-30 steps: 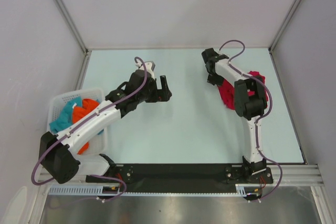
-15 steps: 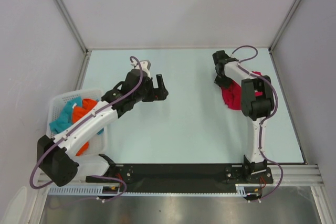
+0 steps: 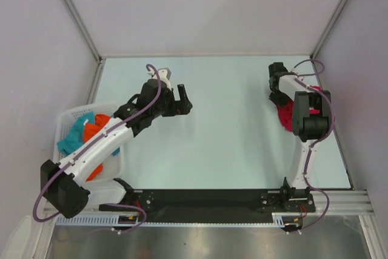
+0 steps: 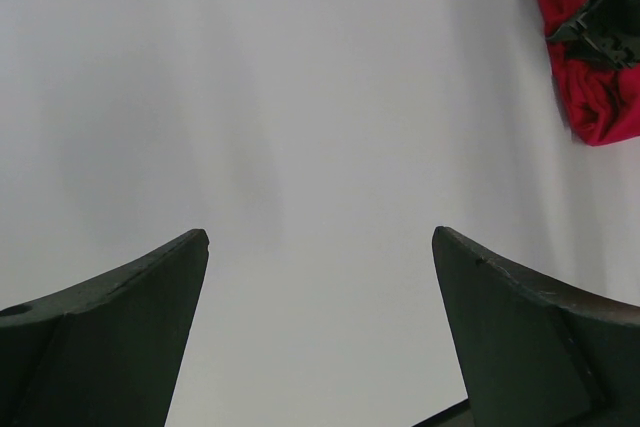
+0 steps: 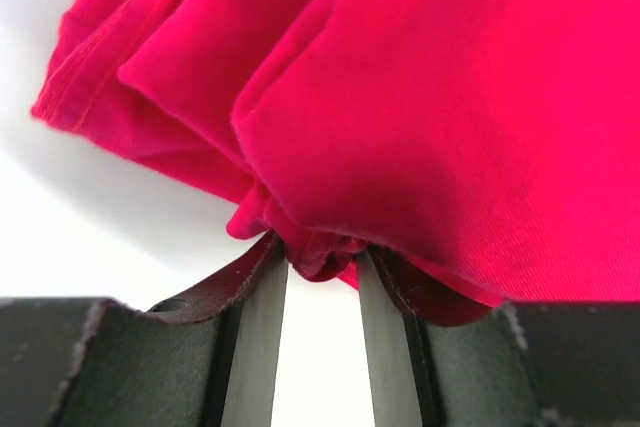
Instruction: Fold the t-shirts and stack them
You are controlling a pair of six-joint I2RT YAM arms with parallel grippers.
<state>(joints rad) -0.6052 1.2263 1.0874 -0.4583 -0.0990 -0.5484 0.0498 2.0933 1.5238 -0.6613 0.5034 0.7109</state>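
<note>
**Right arm has swung to the right, red shirt carried with it; left arm barely shifted**

Compared with a second ago, the right arm has drawn its wrist from the upper middle of the overhead view toward the upper right corner. The red bundle has travelled the same way. The left arm has pulled back only slightly and remains at centre left.

Findings:

1. Right pincer [image 5: 320, 257]: closed on cloth. Its own camera shows the two fingers nipping a small gathered fold at the lower edge of the shirt [image 5: 430, 97], with the rest bunched in loose folds above them.
2. Left pincer [image 4: 320, 235]: jaws wide apart and nothing between them, over bare table [image 3: 230, 144]. From its camera the red cloth sits in the far upper right of the frame, well apart.
3. The shirt lies crumpled in the upper right of the overhead view, largely hidden under the right arm. Whether the bundle is one garment or more cannot be told.
4. A white basket [image 3: 66, 118] at the left edge holds teal and orange cloth.

Assessment: the step in hand appears to be moving the shirt out for spreading; no fold is made yet.

Recommendations:

- The pinch is narrow, so any pull should be slow and even or the fold may slide out.
- A clean fold needs the cloth flat and an open stretch of table. The bundle now looks close to the right border, so it would be better opened toward the middle.
- The left pincer should come across and take a second edge of the cloth before any spreading. One hold will only drag the heap.
</note>
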